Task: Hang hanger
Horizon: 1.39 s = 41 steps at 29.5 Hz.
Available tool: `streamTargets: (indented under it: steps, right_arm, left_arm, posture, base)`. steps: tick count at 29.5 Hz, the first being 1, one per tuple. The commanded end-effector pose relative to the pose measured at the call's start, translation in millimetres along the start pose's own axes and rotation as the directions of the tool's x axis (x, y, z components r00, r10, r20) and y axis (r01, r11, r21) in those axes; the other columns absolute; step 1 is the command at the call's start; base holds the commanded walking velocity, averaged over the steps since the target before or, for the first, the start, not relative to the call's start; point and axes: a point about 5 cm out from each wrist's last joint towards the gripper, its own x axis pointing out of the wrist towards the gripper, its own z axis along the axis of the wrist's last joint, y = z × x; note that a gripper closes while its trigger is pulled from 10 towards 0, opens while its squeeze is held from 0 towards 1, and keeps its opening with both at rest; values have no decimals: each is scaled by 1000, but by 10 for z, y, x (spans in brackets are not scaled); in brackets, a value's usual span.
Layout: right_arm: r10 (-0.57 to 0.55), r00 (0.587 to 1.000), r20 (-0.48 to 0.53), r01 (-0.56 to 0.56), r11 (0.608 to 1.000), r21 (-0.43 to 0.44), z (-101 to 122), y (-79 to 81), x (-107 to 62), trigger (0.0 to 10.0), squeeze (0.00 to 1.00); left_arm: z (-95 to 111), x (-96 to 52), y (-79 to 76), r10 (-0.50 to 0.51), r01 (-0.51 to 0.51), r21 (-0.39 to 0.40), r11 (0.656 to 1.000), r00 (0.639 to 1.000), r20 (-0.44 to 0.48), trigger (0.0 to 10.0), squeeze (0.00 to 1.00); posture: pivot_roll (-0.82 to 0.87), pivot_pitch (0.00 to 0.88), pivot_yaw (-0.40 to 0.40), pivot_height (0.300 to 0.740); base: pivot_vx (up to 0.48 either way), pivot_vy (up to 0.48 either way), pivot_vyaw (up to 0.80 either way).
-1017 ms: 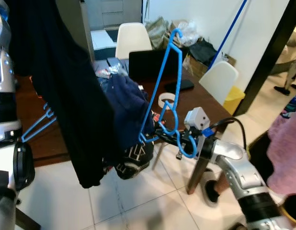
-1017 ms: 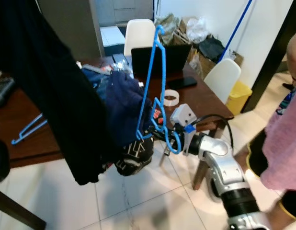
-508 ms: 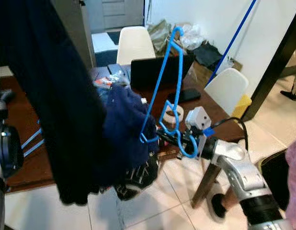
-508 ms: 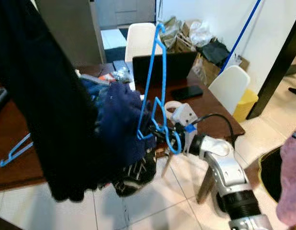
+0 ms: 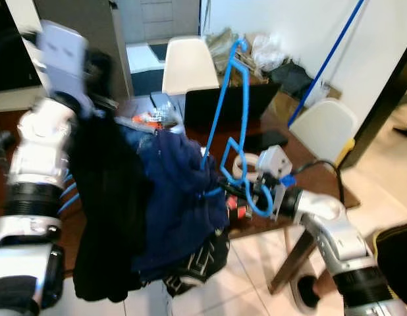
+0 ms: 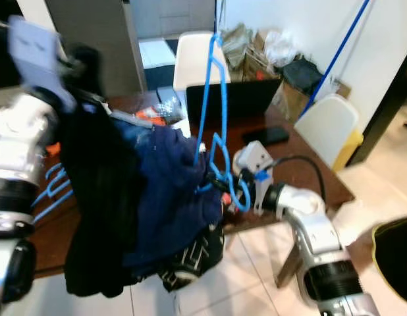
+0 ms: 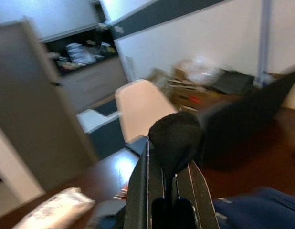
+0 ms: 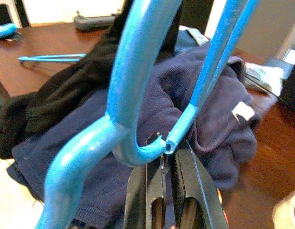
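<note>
The left arm is raised at the robot's left, its silver forearm upright and the wrist bent forward at the top, so that the left end effector (image 7: 169,183) sits high with its two black fingers (image 7: 142,191) pressed close on a fold of black cloth. The right arm reaches forward from the lower right with the elbow bent and the forearm angled inward. The right end effector (image 8: 167,183) has its fingers (image 8: 190,191) clamped together on a blue wire.
</note>
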Motion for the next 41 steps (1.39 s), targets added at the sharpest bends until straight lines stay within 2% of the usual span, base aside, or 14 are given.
streamTargets:
  steps: [1, 10, 11, 12, 21, 25, 31, 34, 35, 37, 38, 39, 40, 41]
  right_arm:
    - [6, 1000, -12, -6, 1000, -14, 15, 13, 1, 10000, 0]
    - [10, 999, -39, -11, 1000, -27, -11, 21, 18, 10000, 0]
    - [11, 999, -45, -12, 1000, -28, -18, 24, 14, 10000, 0]
    - [12, 999, -53, -14, 999, -31, -23, 24, 6, 10000, 0]
    - [-6, 996, -93, -1, 998, -65, -17, -26, -70, 10000, 0]
    - [-24, 995, -96, 17, 997, -76, -10, -57, -83, 10000, 0]
    - [-125, 991, -48, 119, 986, -119, 139, -245, -121, 10000, 0]
    - [-253, 967, 27, 254, 956, -146, 306, -431, -143, 10000, 0]
    - [-270, 962, 50, 275, 951, -145, 366, -475, -161, 10000, 0]
    - [-270, 962, 50, 275, 951, -145, 366, -475, -161, 10000, 0]
    - [-222, 974, 41, 226, 962, -152, 401, -454, -186, 10000, 0]
    - [-222, 974, 41, 226, 962, -152, 401, -454, -186, 10000, 0]
    - [-108, 994, 2, 107, 982, -154, 433, -367, -254, 10000, 0]
    - [-108, 994, 2, 107, 982, -154, 433, -367, -254, 10000, 0]
  left_arm:
    - [53, -40, -111, -70, 72, -35, 997, 997, 35, 10000, 0]
    - [-14, -303, -665, -433, 435, -123, 892, 900, 42, 10000, 0]
    - [-67, -342, -694, -454, 452, -108, 885, 891, 8, 10000, 337]
    - [-148, -358, -666, -443, 439, -68, 896, 895, -52, 10000, 1000]
    - [-375, -390, -196, -183, 246, 207, 947, 942, -282, 10000, 1000]
    - [-326, -397, -83, -140, 219, 268, 938, 948, -285, 10000, 1000]
    - [115, -373, 148, -145, 171, 284, 943, 983, -111, 10000, 1000]
    - [384, -375, 224, -186, 182, 186, 966, 983, 4, 10000, 1000]
    - [507, -399, 203, -249, 245, 56, 968, 965, 79, 10000, 1000]
    - [507, -399, 203, -249, 245, 56, 968, 965, 79, 10000, 1000]
    - [591, -455, 139, -342, 358, -85, 930, 927, 155, 10000, 1000]
    - [591, -455, 139, -342, 358, -85, 930, 927, 155, 10000, 1000]
    - [632, -566, 28, -471, 508, -177, 843, 856, 215, 10000, 1000]
    - [632, -566, 28, -471, 508, -177, 843, 856, 215, 10000, 1000]
  posture:
    - [22, 0, 1, 740]
    - [33, 0, 2, 740]
    - [32, 0, 4, 740]
    - [28, 0, 6, 740]
    - [24, 0, 7, 740]
    - [25, 0, 5, 740]
    - [27, 0, 3, 740]
    - [25, 0, 3, 740]
    - [27, 0, 3, 740]
    - [27, 0, 3, 740]
    - [30, 0, 1, 740]
    - [30, 0, 1, 740]
    - [28, 0, 3, 740]
    - [28, 0, 3, 740]
  base:
    - [0, 0, 0]
    - [0, 0, 0]
    - [0, 0, 0]
    - [0, 0, 0]
    - [0, 0, 0]
    - [0, 0, 0]
    - [0, 0, 0]
    - [0, 0, 0]
    - [0, 0, 0]
    - [0, 0, 0]
    - [0, 0, 0]
    - [0, 0, 0]
    - [0, 0, 0]
    - [0, 0, 0]
